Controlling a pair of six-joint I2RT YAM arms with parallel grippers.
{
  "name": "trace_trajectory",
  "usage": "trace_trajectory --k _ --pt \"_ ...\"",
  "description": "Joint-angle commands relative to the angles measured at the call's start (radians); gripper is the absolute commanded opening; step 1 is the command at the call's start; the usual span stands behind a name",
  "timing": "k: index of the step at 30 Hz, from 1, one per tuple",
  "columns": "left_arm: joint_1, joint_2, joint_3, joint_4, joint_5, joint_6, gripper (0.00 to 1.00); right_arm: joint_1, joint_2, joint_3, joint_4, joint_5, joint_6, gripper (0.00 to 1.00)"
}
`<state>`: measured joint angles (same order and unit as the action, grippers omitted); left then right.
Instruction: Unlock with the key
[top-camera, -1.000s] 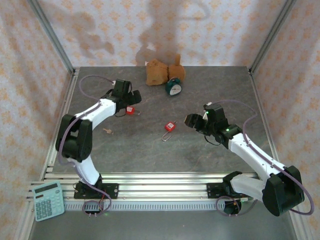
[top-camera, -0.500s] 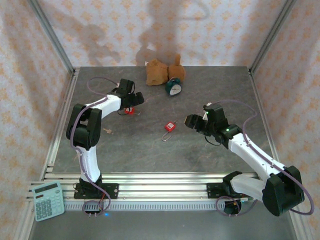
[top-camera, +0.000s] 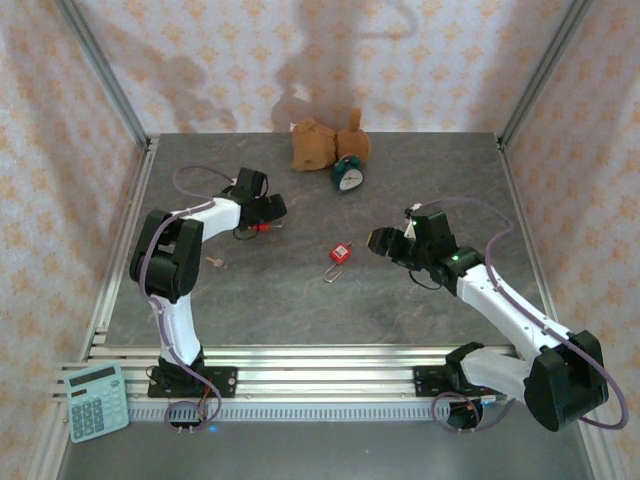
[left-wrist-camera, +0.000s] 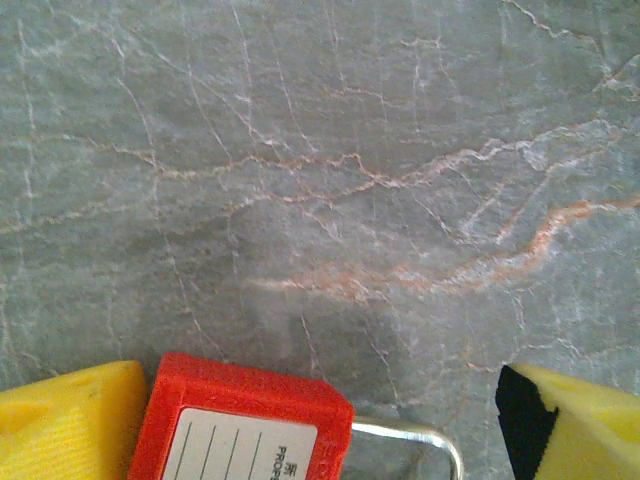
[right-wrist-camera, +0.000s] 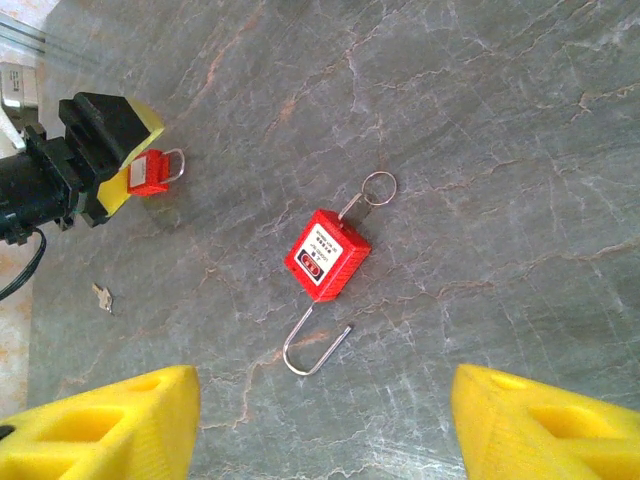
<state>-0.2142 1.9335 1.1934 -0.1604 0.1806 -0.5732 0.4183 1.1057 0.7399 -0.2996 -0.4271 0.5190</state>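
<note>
Here: Key Loose, Both Grippers Open

Nearest, the key (top-camera: 213, 262) lies bare on the counter (top-camera: 300, 310), well left of the open-shackled red padlock (top-camera: 340, 254). Beside that padlock hovers the right gripper (top-camera: 385, 243), jaws spread wide, empty. Farther back, the left gripper (top-camera: 266, 216), jaws parted, straddles the second red padlock (left-wrist-camera: 240, 430), not clamped.

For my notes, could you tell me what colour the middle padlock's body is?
The padlock body is red, clearest in the right wrist view.
</note>
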Motion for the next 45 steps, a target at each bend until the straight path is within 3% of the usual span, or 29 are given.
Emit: trace_trajectory --k 1,6,12,18,20,22,24,28,30,34,42,45 --pt "-0.014 -0.052 -0.052 0.057 0.063 -0.063 0.89 0.006 -0.001 0.03 -0.015 -0.009 -0.005 0.66" --pt "-0.071 -0.059 -0.086 0.146 0.118 -0.141 0.86 0.005 -0.004 0.027 -0.01 -0.013 0.003 0.66" --pt "-0.167 -0.102 -0.114 0.181 0.109 -0.18 0.85 0.006 -0.017 0.02 -0.016 -0.007 0.001 0.66" --pt "-0.204 -0.161 -0.139 0.2 0.142 -0.191 0.84 0.006 -0.014 0.015 -0.013 -0.005 -0.002 0.66" --pt "-0.21 -0.182 -0.117 0.146 0.116 -0.119 0.84 0.006 -0.014 0.013 -0.011 -0.007 -0.001 0.66" --pt "-0.219 -0.177 -0.036 -0.011 0.01 0.007 0.84 0.005 -0.014 0.012 -0.01 -0.008 -0.001 0.66" --pt "-0.232 -0.124 0.08 -0.185 -0.121 0.164 0.84 0.005 -0.013 0.01 -0.009 -0.008 -0.003 0.66" --pt "-0.25 0.035 0.286 -0.43 -0.248 0.351 0.83 0.006 -0.015 0.007 -0.006 -0.01 0.001 0.66" --pt "-0.256 0.082 0.336 -0.476 -0.245 0.412 0.83 0.005 -0.022 0.002 -0.007 -0.005 0.007 0.67" --pt "-0.26 0.15 0.428 -0.546 -0.132 0.481 0.84 0.006 -0.024 -0.012 -0.007 0.029 0.013 0.68" --pt "-0.279 0.247 0.522 -0.609 -0.153 0.565 0.84 0.005 -0.001 0.004 -0.009 0.026 0.009 0.68" --pt "-0.282 0.258 0.514 -0.604 -0.151 0.56 0.78 0.005 -0.001 0.008 -0.015 0.028 0.005 0.68"
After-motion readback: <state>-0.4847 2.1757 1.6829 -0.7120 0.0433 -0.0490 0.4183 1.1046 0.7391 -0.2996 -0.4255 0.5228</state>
